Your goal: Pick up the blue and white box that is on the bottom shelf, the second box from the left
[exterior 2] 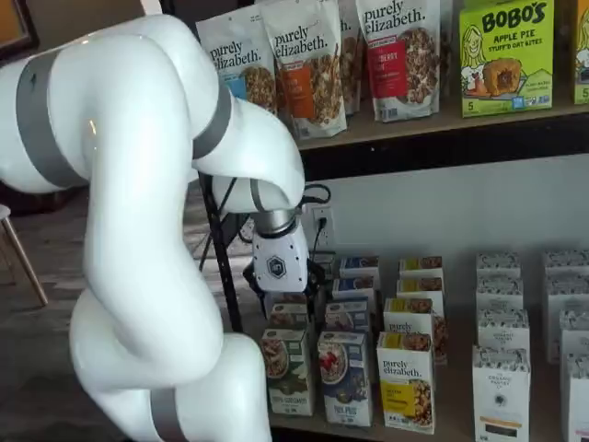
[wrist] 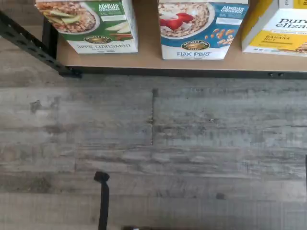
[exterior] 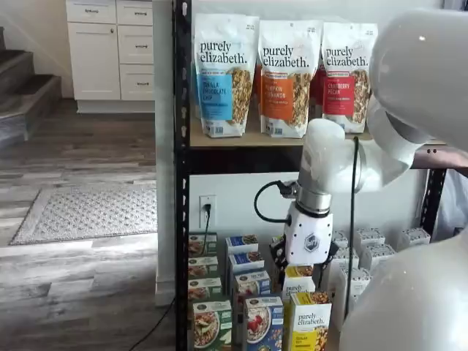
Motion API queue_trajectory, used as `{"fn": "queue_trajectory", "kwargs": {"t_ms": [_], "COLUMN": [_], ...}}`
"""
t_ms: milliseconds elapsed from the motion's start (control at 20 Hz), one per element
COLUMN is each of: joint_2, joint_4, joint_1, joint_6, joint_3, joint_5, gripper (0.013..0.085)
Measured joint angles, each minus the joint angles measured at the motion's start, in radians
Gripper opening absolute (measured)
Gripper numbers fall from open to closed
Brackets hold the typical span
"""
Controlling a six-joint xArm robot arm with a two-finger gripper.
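I see the white-bodied end effector (exterior 2: 276, 296) hanging in front of the rack in both shelf views, fingers visible, spread on both sides below its body. The jaws are at their widest and nothing sits in them, so I read it as open and empty.

Target is the small upright blue and white cardboard box (exterior 2: 346, 378): blue upper part, white band at the bottom, pictured bowl of cereal with red berries, "Flax Plus" lettering readable in the wrist view (wrist: 201, 28). It stands at the front edge of the bottom shelf (exterior 2: 442, 433), a tan board in a black metal frame, below the end effector and slightly to its side, not touching it.

Just beside it stand a green-fronted apple cinnamon box (exterior 2: 287, 370) and a yellow and white "purely elizabeth" box (exterior 2: 406, 379). More boxes line up in rows behind each.

Grey wood-plank floor (wrist: 153, 153) fills most of the wrist view.
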Motion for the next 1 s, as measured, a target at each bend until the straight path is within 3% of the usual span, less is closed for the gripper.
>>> {"fn": "queue_trajectory", "kwargs": {"t_ms": [500, 1000], "joint_2": [0.152, 0.261], "joint_4": [-0.015, 0.054], "joint_1": [-0.002, -0.008], "joint_6": [0.003, -0.068], "joint_3": [-0.03, -0.052], "joint_5": [-0.122, -0.235], "gripper": [0.085, 0.085]}}
